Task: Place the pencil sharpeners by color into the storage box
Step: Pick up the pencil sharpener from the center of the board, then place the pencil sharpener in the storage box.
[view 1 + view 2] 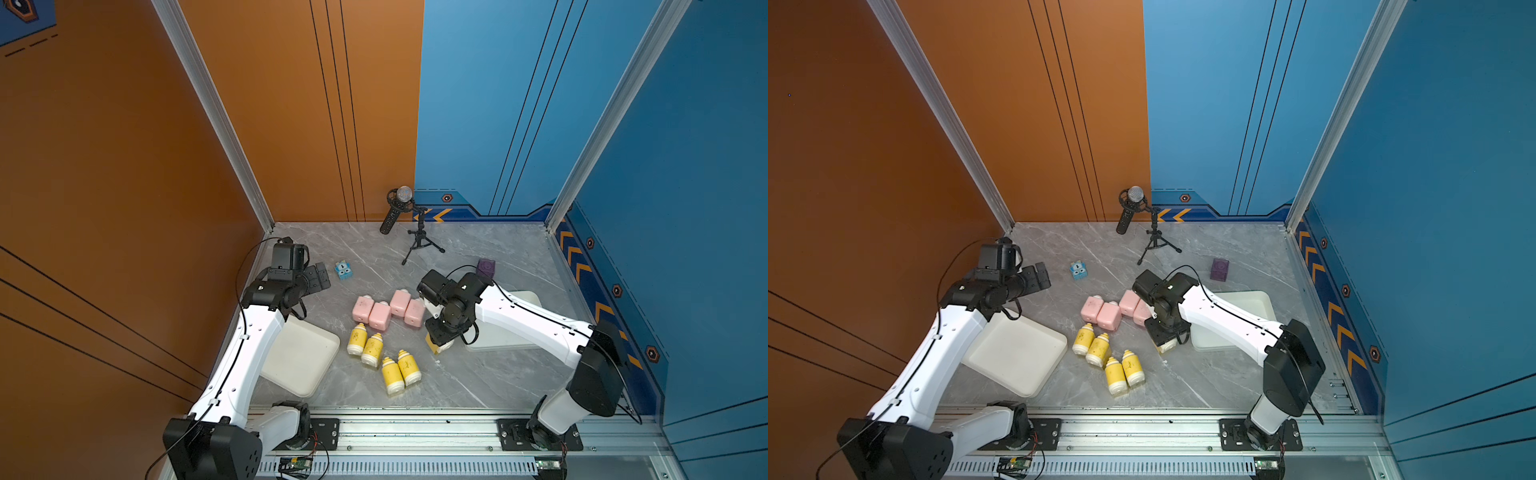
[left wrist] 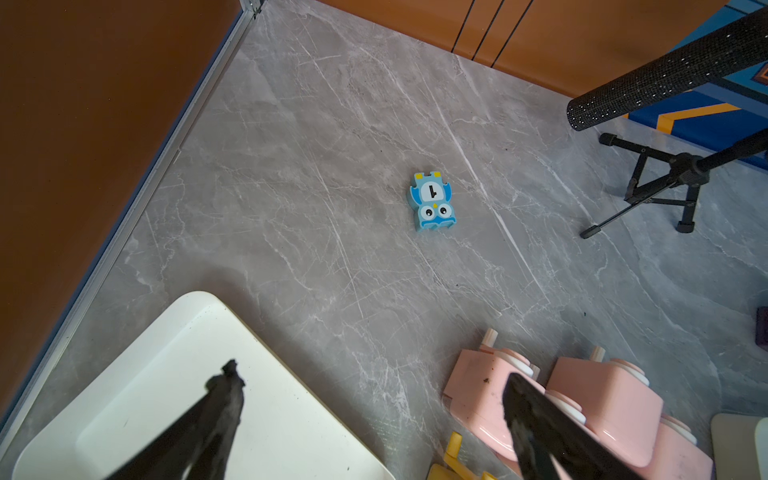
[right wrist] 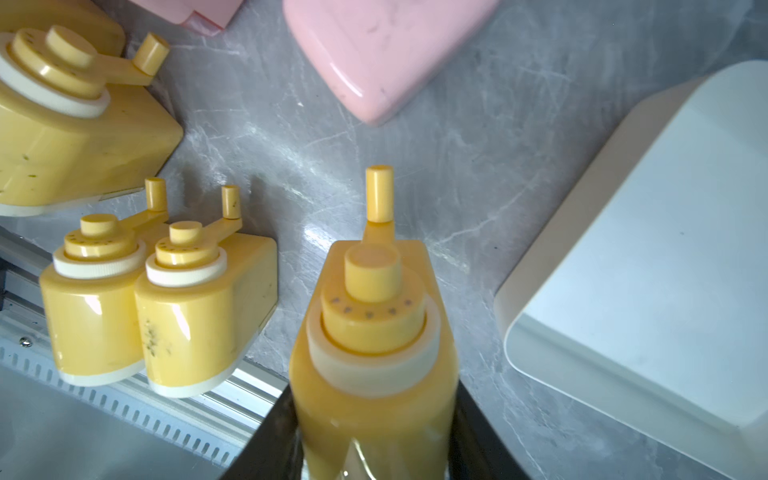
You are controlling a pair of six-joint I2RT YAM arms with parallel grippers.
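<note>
The right gripper [image 1: 439, 340] is clamped on a yellow sharpener [image 3: 374, 353], raised beside a white tray [image 1: 1250, 301] and well off the surface [image 1: 478, 374]. Four more yellow sharpeners [image 1: 372, 350] and four pink sharpeners [image 1: 380, 316] lie mid-surface. The left gripper [image 2: 372, 380] hangs spread wide, holding nothing.

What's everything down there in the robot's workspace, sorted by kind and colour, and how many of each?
Pink pencil sharpeners: 4
Yellow pencil sharpeners: 5, one held in the right gripper
Blue owl block: 1
Purple cube: 1
White trays: 2
Microphone on tripod: 1
Total: 14
</note>
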